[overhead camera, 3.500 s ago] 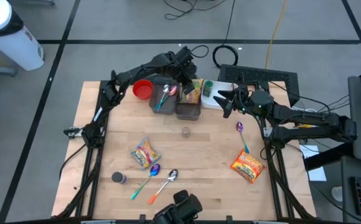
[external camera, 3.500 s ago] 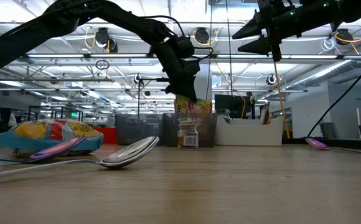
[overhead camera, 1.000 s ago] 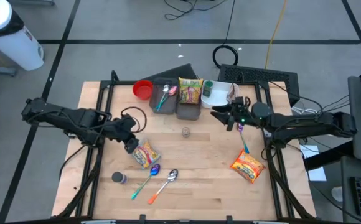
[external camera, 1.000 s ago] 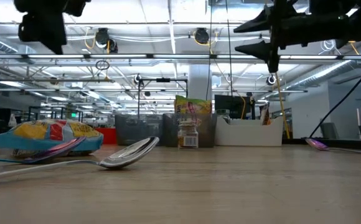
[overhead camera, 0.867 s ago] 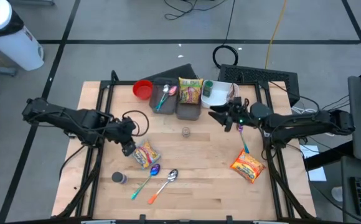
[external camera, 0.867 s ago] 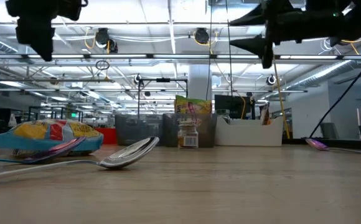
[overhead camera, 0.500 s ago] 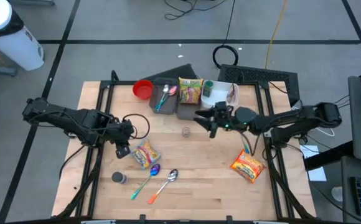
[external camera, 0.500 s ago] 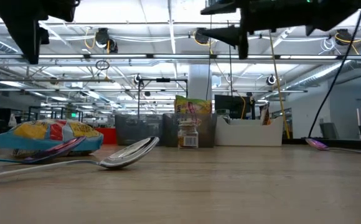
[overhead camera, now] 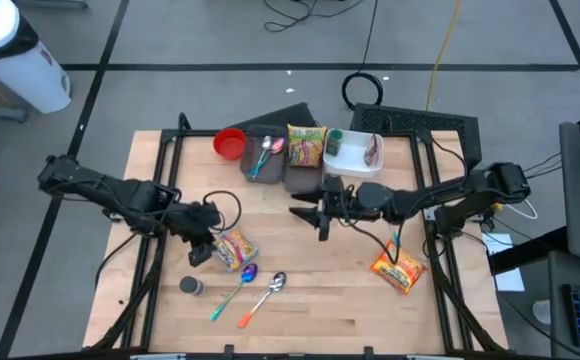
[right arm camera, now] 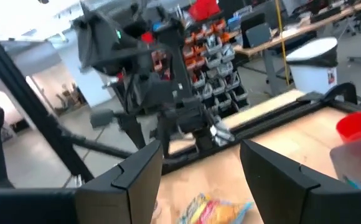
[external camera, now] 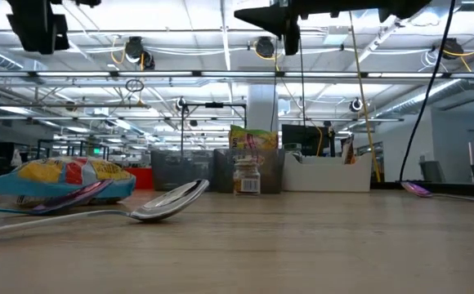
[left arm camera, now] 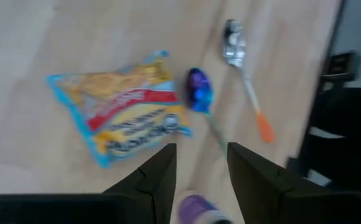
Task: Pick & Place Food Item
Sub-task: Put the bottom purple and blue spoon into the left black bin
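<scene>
Approach step, I'd say — the left gripper (overhead camera: 199,250) hangs empty with fingers parted, beside the blue-edged snack packet (overhead camera: 234,247) left of centre, the right gripper (overhead camera: 315,217) also parted at centre — next comes lowering onto that packet.

Grey tiled floor (overhead camera: 170,40), wooden table (overhead camera: 330,290), ceiling strip lights (external camera: 221,16), shelving beyond.

Printed lettering on the snack packet, a barcode label on the small bottle.
</scene>
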Available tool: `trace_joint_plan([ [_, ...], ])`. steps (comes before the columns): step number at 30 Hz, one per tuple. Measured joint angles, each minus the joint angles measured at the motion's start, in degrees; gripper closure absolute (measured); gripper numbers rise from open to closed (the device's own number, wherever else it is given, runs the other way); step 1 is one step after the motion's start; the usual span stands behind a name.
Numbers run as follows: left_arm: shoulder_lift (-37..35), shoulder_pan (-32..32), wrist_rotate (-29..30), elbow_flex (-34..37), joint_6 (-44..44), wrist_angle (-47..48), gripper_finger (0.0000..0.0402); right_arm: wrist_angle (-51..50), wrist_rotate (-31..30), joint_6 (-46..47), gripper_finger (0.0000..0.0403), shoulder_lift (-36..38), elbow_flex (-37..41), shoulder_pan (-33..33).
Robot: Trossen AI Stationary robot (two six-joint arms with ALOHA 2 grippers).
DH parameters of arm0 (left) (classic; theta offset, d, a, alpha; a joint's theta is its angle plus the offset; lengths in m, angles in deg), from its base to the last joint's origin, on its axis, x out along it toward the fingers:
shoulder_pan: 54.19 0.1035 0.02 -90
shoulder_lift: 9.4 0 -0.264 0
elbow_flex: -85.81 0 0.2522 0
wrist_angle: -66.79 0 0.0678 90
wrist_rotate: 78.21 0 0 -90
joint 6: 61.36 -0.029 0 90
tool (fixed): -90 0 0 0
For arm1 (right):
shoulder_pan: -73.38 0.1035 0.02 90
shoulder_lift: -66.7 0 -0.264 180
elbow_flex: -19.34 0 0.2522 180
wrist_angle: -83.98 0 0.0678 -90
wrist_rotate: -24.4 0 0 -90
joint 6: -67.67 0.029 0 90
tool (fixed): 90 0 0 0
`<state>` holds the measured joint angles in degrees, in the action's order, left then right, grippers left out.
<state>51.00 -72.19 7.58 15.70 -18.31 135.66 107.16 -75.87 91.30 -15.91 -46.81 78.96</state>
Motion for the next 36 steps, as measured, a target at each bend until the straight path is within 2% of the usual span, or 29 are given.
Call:
trace_joint_plan([
  [5,2.5,-4.9,0.2,0.0,6.6,-4.3,0.0252,-2.7,-0.2,-0.4,0.0193,0.0,-0.1,2.0],
  [11,8.1,-12.0,6.9,0.0,15.9,-11.2,0.0252,-6.7,-0.8,2.2,0.0193,0.0,-0.1,4.6],
  [18,17.6,-17.8,10.3,0.0,29.6,-18.5,0.0252,-9.4,-6.7,4.8,0.0193,0.0,-0.1,11.2],
  [24,24.9,-19.2,10.3,-0.4,36.7,-20.2,0.0252,-10.2,-14.5,5.3,0.0193,0.0,-0.1,19.2],
  [27,27.0,-18.9,10.3,-0.4,38.4,-20.9,0.0252,-10.7,-16.9,5.7,0.0193,0.0,-0.1,22.1],
  [32,29.7,-17.9,10.9,-0.5,37.8,-21.2,0.0252,-10.7,-17.4,7.8,0.0193,0.0,-0.1,25.0],
  [36,32.0,-16.2,10.7,-0.5,34.5,-21.7,0.0252,-10.7,-22.2,7.6,0.0193,0.0,-0.1,26.7],
])
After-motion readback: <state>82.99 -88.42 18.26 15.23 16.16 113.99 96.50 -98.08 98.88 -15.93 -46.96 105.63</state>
